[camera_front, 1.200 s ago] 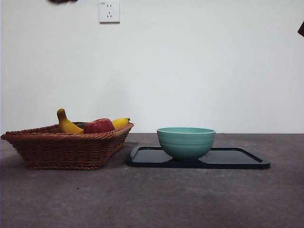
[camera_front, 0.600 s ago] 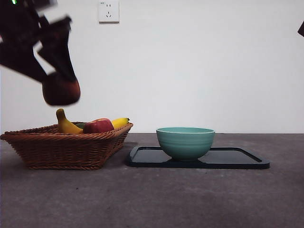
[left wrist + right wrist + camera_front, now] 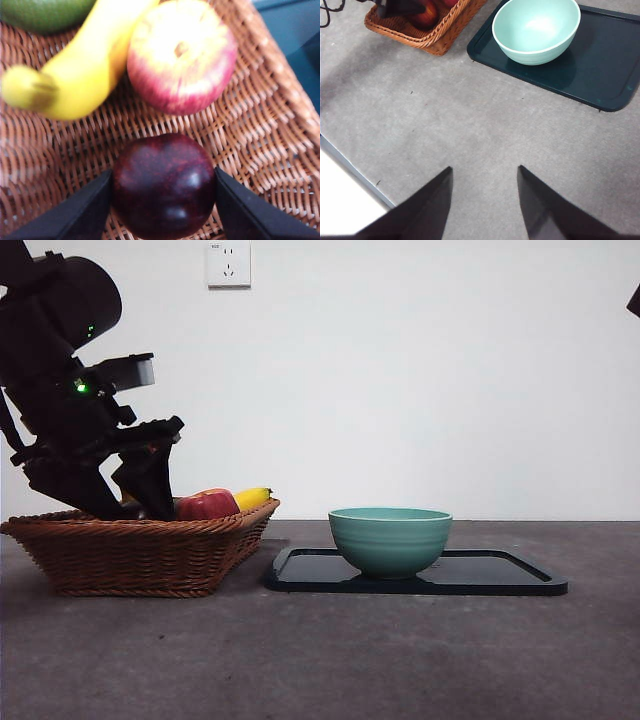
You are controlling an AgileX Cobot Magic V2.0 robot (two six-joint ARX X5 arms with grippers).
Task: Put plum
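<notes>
The wicker basket [image 3: 270,125] on the counter [image 3: 330,660] is entered by the left gripper [image 3: 163,200], whose fingers [image 3: 80,210] are opening from the plum's [image 3: 163,184] sides, just beside the apple [image 3: 182,55]. The plum is judged light, firm and slippery, best held across its widest middle. The right gripper [image 3: 485,200] is held open, empty.

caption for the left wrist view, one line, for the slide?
Left tool opening around the plum just above the wicker basket floor, beside the red apple and banana.
</notes>
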